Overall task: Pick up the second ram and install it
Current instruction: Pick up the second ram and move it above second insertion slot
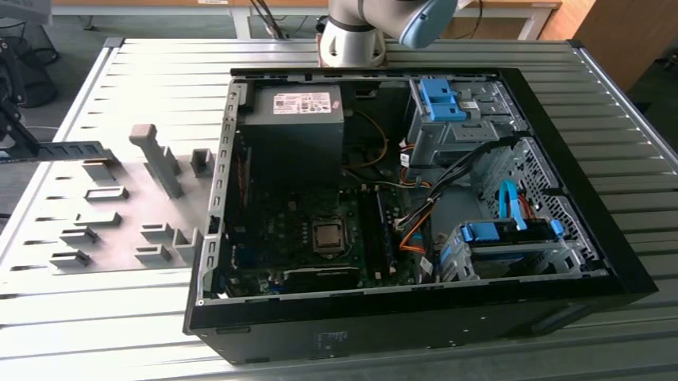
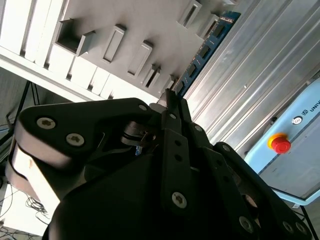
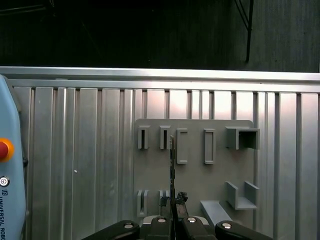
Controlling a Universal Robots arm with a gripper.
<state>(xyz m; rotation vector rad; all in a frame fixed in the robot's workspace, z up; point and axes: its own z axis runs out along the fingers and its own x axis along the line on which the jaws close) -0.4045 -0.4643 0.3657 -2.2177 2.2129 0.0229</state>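
Note:
The second ram is a thin blue-green board with dark chips, and my gripper is shut on one end of it. In the first wrist view the ram appears edge-on, rising from the gripper above the grey fixture plate. In the exterior view the ram hangs level over the far left edge of the fixture plate, with the gripper at the exterior view's left edge. The open computer case lies to the right, with the motherboard exposed.
Upright grey fixture blocks stand on the plate between the ram and the case. Inside the case are a power supply, blue drive-bay clips, cables and a CPU socket. A light blue unit with a red button sits on the table.

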